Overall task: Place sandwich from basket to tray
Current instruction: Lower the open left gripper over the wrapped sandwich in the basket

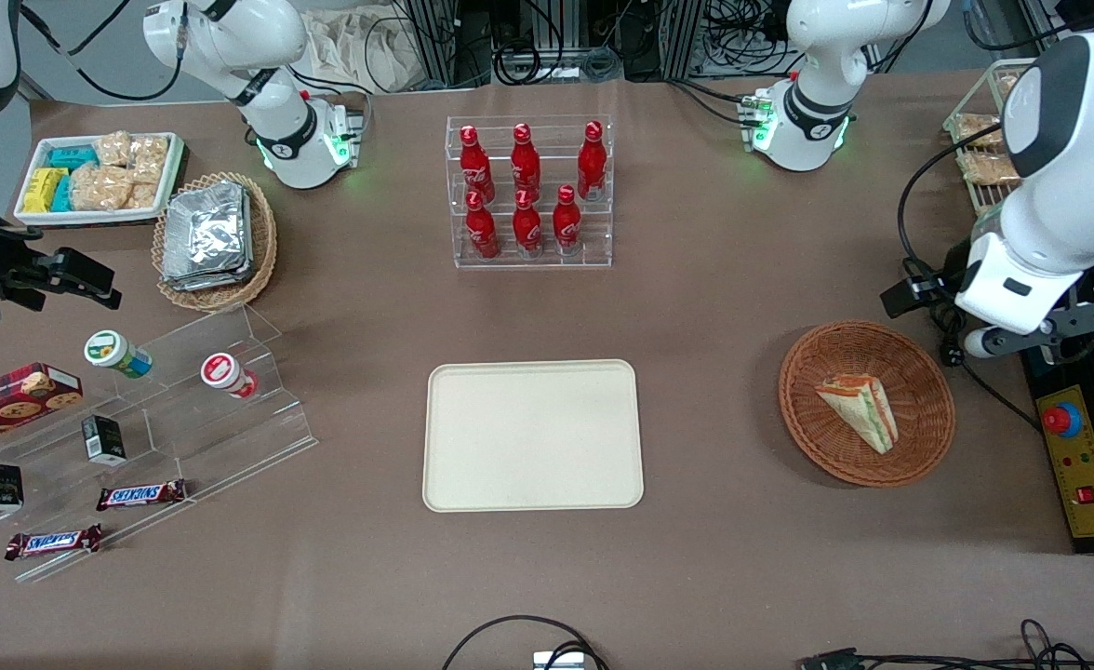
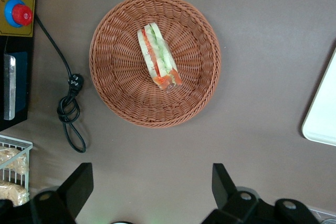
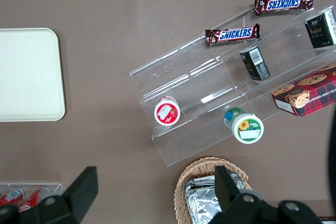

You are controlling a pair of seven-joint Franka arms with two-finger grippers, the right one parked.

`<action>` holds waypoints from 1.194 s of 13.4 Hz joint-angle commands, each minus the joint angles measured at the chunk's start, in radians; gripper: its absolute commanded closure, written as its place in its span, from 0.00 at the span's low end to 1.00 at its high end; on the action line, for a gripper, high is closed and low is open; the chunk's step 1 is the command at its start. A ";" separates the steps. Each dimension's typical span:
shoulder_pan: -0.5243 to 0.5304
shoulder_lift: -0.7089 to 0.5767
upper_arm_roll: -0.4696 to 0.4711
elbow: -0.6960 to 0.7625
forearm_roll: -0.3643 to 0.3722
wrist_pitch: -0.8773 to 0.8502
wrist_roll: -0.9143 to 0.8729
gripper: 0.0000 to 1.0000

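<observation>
Sandwich lying in the basket, gripper held off above the table with nothing in it.

The sandwich is seen resting on its side inside the round wicker basket, roughly at its middle, filling layers turned up. In the wrist view the gripper is held with its fingers spread wide apart; bare brown table is seen between them, and the basket rim is clear of both tips. No contact with the sandwich is shown. The cream tray is set well apart from the basket, toward the parked arm's end, beside it on the table.
</observation>
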 commanded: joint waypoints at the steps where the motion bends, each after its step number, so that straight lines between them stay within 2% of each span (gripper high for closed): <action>1: -0.003 0.047 -0.012 0.075 0.005 -0.044 -0.003 0.00; 4: 0.000 0.082 -0.009 0.106 0.012 -0.041 -0.039 0.00; 6: 0.004 0.084 -0.007 0.062 0.011 -0.018 -0.203 0.00; 11: 0.007 0.090 -0.004 -0.166 0.043 0.284 -0.533 0.00; 14: 0.009 0.139 0.002 -0.280 0.127 0.489 -0.560 0.00; 16: 0.007 0.215 0.049 -0.287 0.156 0.571 -0.546 0.00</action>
